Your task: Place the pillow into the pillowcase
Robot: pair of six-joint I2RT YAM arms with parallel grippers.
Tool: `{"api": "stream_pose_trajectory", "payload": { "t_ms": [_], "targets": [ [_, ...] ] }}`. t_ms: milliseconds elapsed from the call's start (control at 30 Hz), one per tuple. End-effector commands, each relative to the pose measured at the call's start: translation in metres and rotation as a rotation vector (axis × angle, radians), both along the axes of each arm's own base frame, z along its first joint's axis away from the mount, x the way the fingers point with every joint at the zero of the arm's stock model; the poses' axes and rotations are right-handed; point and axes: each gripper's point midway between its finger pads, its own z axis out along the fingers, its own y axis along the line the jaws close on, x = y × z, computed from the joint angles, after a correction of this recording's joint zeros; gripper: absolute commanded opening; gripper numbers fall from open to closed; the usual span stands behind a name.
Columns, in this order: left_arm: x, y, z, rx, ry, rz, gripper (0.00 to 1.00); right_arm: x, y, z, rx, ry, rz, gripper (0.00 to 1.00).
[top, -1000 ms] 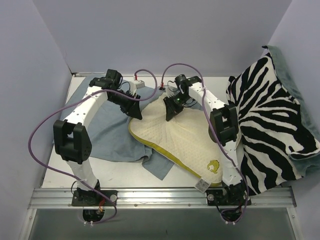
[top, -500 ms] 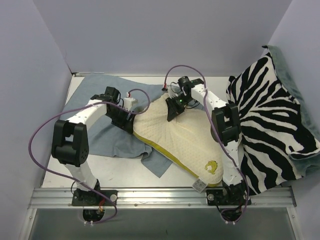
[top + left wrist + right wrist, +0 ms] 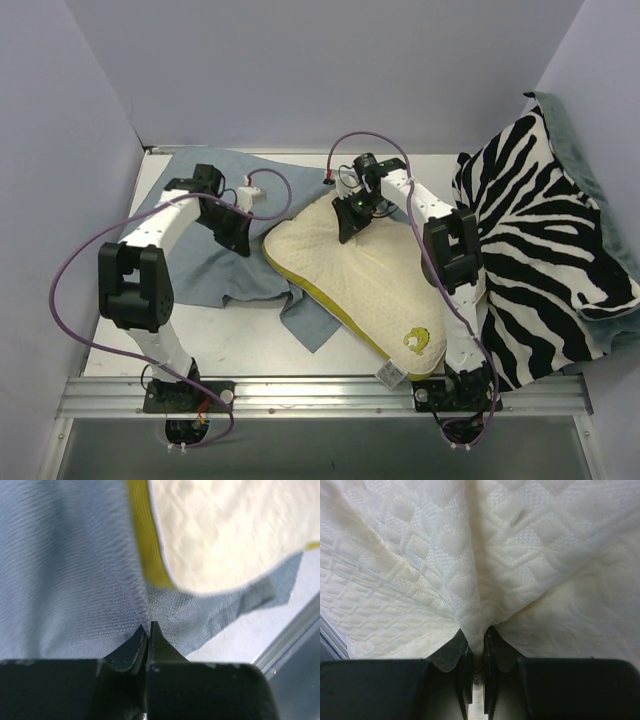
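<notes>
Count: 1 pillow (image 3: pixel 350 285), 1 pillowcase (image 3: pixel 195 265), 1 zebra cloth (image 3: pixel 540 250), 2 grippers. The pillowcase is spread flat left of the pillow, and the pillow's left edge lies on top of it. The zebra cloth is heaped to the pillow's right. Left gripper (image 3: pixel 147 630) is pinched tight on a pillowcase fold just beside the pillow's yellow band (image 3: pixel 144 550). Right gripper (image 3: pixel 476 635) is clamped on a pucker of fabric at the pillow's far end.

right gripper (image 3: pixel 477 635) | jaws pinched on a raised fold | pillow (image 3: pixel 540 555) fills view
</notes>
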Motion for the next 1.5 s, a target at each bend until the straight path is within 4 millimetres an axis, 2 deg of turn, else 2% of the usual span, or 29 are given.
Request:
{"api": "stream_pose_trajectory", "payload": {
  "t_ms": [0, 133, 167, 200, 367, 467, 567, 600, 633, 667, 733, 800, 833, 867, 900, 933, 967, 1000, 1033, 1100, 1133, 1167, 1200, 1233, 1267, 1300, 1333, 1367, 1467],
  "targets": [
    [-0.036, 0.015, 0.076, -0.103, -0.044, -0.142, 0.0, 0.01, -0.037, -0.016, -0.198, -0.018, -0.069, 0.0],
    [-0.05, 0.041, 0.088, -0.116, -0.024, -0.158, 0.0, 0.009, -0.041, -0.016, -0.218, -0.026, -0.064, 0.0],
    [-0.053, 0.043, 0.091, -0.131, -0.041, -0.207, 0.0, 0.01, -0.042, -0.016, -0.247, -0.041, -0.062, 0.0],
    [-0.066, 0.041, 0.094, -0.164, 0.014, -0.225, 0.0, 0.012, -0.041, -0.016, -0.261, -0.058, -0.06, 0.0],
    [-0.085, 0.034, 0.106, -0.228, -0.017, -0.33, 0.0, 0.029, -0.035, -0.014, -0.359, -0.112, -0.165, 0.0],
    [-0.101, 0.015, 0.11, -0.254, -0.035, -0.411, 0.0, 0.039, -0.02, -0.003, -0.341, -0.145, -0.213, 0.0],
    [-0.118, -0.008, 0.119, -0.311, -0.044, -0.476, 0.0, 0.034, 0.007, 0.013, -0.251, -0.125, -0.229, 0.0],
    [-0.126, -0.019, 0.125, -0.333, -0.06, -0.518, 0.0, 0.029, 0.018, 0.025, -0.179, -0.1, -0.226, 0.0],
    [-0.13, -0.025, 0.13, -0.371, -0.069, -0.53, 0.0, 0.023, 0.022, 0.026, -0.156, -0.076, -0.238, 0.0],
    [-0.133, -0.031, 0.134, -0.4, -0.087, -0.547, 0.0, 0.025, 0.029, 0.039, -0.1, -0.092, -0.246, 0.0],
    [-0.135, -0.032, 0.135, -0.445, -0.09, -0.534, 0.01, 0.019, 0.038, 0.048, 0.016, -0.031, -0.267, 0.0],
    [-0.137, -0.032, 0.122, -0.475, -0.043, -0.51, 0.07, 0.016, 0.041, 0.053, 0.104, -0.01, -0.291, 0.0],
    [-0.134, -0.026, 0.111, -0.467, -0.015, -0.476, 0.09, 0.014, 0.043, 0.058, 0.159, 0.017, -0.284, 0.0],
    [-0.127, -0.019, 0.09, -0.429, 0.031, -0.434, 0.18, 0.013, 0.043, 0.06, 0.195, 0.026, -0.286, 0.0],
    [-0.126, -0.011, 0.067, -0.389, 0.094, -0.377, 0.29, 0.012, 0.045, 0.064, 0.23, 0.044, -0.29, 0.0],
    [-0.116, -0.001, 0.052, -0.35, 0.133, -0.295, 0.39, 0.01, 0.047, 0.068, 0.26, 0.059, -0.281, 0.0],
    [-0.106, 0.006, 0.032, -0.31, 0.191, -0.224, 0.58, 0.006, 0.049, 0.073, 0.302, 0.075, -0.261, 0.0],
    [-0.102, 0.022, 0.015, -0.208, 0.216, -0.19, 0.69, 0.003, 0.051, 0.076, 0.321, 0.085, -0.248, 0.0],
    [-0.092, 0.035, 0.014, -0.198, 0.198, -0.15, 0.7, 0.001, 0.052, 0.078, 0.337, 0.09, -0.232, 0.0],
    [-0.071, 0.046, 0.033, -0.243, 0.093, -0.096, 0.77, -0.006, 0.055, 0.083, 0.366, 0.108, -0.208, 0.04],
    [-0.052, 0.055, 0.051, -0.258, 0.007, -0.069, 0.78, -0.007, 0.056, 0.083, 0.363, 0.108, -0.204, 0.05],
    [-0.042, 0.055, 0.07, -0.256, -0.071, -0.07, 0.79, -0.009, 0.056, 0.084, 0.356, 0.1, -0.202, 0.05],
    [-0.035, 0.052, 0.082, -0.26, -0.11, -0.073, 0.81, -0.011, 0.056, 0.082, 0.35, 0.102, -0.202, 0.06],
    [-0.023, 0.047, 0.103, -0.253, -0.167, -0.065, 0.82, -0.011, 0.056, 0.082, 0.346, 0.097, -0.205, 0.08],
    [-0.019, 0.031, 0.116, -0.242, -0.215, -0.103, 0.82, -0.013, 0.056, 0.084, 0.34, 0.096, -0.206, 0.22],
    [-0.016, 0.019, 0.122, -0.22, -0.235, -0.118, 0.82, -0.014, 0.056, 0.084, 0.328, 0.091, -0.209, 0.32],
    [-0.01, 0.016, 0.123, -0.152, -0.236, -0.068, 0.82, -0.018, 0.053, 0.083, 0.315, 0.099, -0.212, 0.4],
    [-0.001, -0.009, 0.129, -0.106, -0.309, -0.114, 0.84, -0.02, 0.05, 0.088, 0.313, 0.086, -0.208, 0.54],
    [0.024, -0.026, 0.122, 0.043, -0.385, -0.066, 0.87, -0.027, 0.032, 0.099, 0.291, 0.078, -0.23, 0.65]
  ]
}}
